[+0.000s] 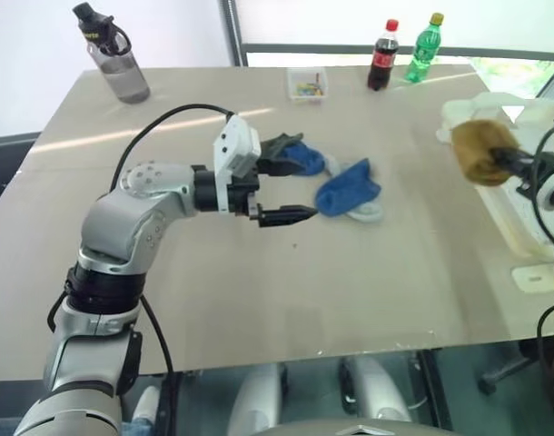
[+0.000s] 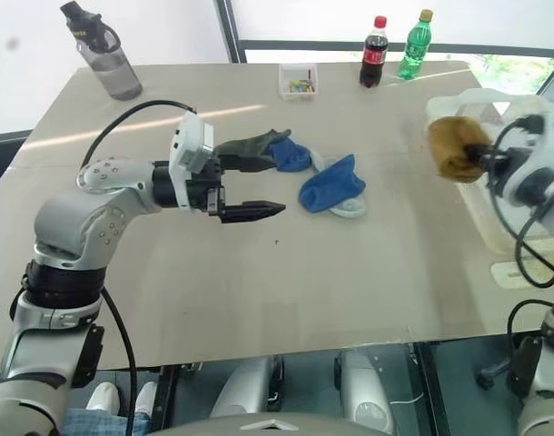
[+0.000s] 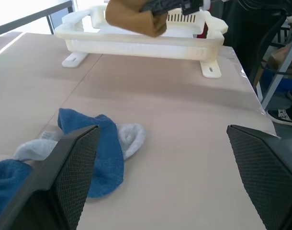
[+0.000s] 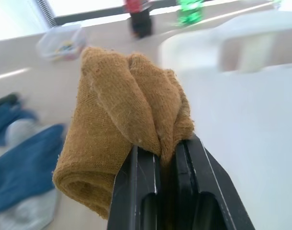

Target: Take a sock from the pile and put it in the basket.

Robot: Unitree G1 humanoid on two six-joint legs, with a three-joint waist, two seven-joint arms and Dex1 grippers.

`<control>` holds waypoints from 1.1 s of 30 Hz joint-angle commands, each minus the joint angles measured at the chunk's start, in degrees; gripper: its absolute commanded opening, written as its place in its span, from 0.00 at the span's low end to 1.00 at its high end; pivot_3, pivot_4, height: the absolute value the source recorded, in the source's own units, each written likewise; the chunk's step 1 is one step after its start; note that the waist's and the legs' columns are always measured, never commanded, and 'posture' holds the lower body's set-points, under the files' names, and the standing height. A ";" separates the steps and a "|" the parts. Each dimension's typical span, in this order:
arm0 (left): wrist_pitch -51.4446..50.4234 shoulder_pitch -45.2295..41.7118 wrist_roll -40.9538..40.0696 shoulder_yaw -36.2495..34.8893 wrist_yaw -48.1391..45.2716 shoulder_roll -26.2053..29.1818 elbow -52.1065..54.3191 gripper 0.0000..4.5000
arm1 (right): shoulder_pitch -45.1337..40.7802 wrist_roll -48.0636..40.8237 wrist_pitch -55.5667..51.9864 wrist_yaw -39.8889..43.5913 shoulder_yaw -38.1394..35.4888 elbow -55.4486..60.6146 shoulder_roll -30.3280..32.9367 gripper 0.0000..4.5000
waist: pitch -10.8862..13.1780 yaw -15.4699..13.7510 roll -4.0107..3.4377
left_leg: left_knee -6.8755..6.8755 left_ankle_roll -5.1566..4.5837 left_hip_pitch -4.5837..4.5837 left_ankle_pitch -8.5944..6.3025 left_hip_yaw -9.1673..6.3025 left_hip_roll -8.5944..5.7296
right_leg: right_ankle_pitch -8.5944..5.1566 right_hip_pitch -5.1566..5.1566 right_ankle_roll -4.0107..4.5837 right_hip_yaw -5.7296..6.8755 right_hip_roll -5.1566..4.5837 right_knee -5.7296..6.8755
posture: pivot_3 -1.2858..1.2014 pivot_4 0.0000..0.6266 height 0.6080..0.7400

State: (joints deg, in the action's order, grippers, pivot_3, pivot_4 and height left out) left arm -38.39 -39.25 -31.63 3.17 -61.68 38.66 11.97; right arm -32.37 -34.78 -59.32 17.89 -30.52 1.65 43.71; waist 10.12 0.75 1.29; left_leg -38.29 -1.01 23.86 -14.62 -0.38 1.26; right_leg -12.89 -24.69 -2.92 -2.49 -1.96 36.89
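Lit brightly by daylight from far windows; glared across table point(image 1: 259, 272); blurred bottles point(image 4: 141, 14) in right wrist view.

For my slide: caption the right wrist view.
Right gripper shut on the mustard sock, near the white basket.

Mustard sock point(image 4: 122, 120) over white basket point(image 3: 136, 40)
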 commanded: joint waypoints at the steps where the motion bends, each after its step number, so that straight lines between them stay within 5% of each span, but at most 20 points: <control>1: 0.65 -0.45 -0.22 -0.51 0.45 -0.04 1.70 1.00 | -1.68 3.13 3.23 -3.49 -2.84 -4.74 1.45 0.01 | 0.00 0.01 0.00 | 0.00 0.00 0.00 0.00 0.01 0.00 | 0.00 0.00 0.00 -0.01 0.00 0.00 | 0.52 0.24 1.00; 3: 0.54 -0.04 -0.33 -0.69 0.70 0.11 2.17 1.00 | -2.44 4.66 4.27 -5.82 -3.99 -8.60 1.62 0.01 | 0.00 0.02 0.00 | -0.01 0.00 0.00 0.00 0.03 0.00 | 0.00 0.00 0.00 -0.02 0.00 0.02 | 0.52 0.24 1.00; 11: 0.07 1.86 -0.82 -1.67 0.96 1.10 3.69 1.00 | 0.23 7.18 7.55 -3.68 -2.73 -9.32 2.80 0.67 | 0.01 0.10 -0.07 | -0.02 0.00 -0.04 0.00 0.08 0.00 | 0.01 -0.01 -0.01 -0.07 0.01 0.11 | 0.52 0.24 1.00; 19: -0.09 4.39 -1.38 -3.40 1.58 2.88 6.08 1.00 | 6.69 6.04 8.79 5.16 -2.71 -1.61 6.65 0.67 | 0.02 -0.01 -0.08 | -0.04 0.00 -0.05 0.00 0.09 0.00 | 0.01 0.00 -0.01 -0.08 0.00 0.13 | 0.52 0.24 1.00; 22: -0.95 6.54 -0.67 -4.40 3.29 4.36 7.44 1.00 | 10.71 4.05 15.50 14.83 -2.46 5.33 8.14 0.67 | 0.01 0.12 -0.09 | -0.04 0.00 -0.07 0.00 0.08 0.00 | 0.01 0.00 -0.01 -0.09 0.00 0.14 | 0.52 0.24 1.00; 33: -5.08 25.57 -6.90 -20.04 12.93 5.79 20.73 1.00 | 30.23 -6.16 18.70 33.93 -1.68 18.81 5.48 0.67 | 0.01 -0.37 -0.10 | -0.22 0.00 -0.16 0.00 -0.02 0.04 | 0.01 0.18 -0.02 -0.01 -0.06 0.27 | 0.52 0.24 1.00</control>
State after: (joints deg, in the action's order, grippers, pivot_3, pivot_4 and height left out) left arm -43.41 -14.29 -36.70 -14.16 -50.25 44.65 29.10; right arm -2.44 -39.62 -42.23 49.64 -31.32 18.76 49.01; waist 10.13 0.39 1.19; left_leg -38.54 -1.01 23.69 -14.61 -0.37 1.30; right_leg -12.87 -24.50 -2.96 -2.52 -2.03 37.16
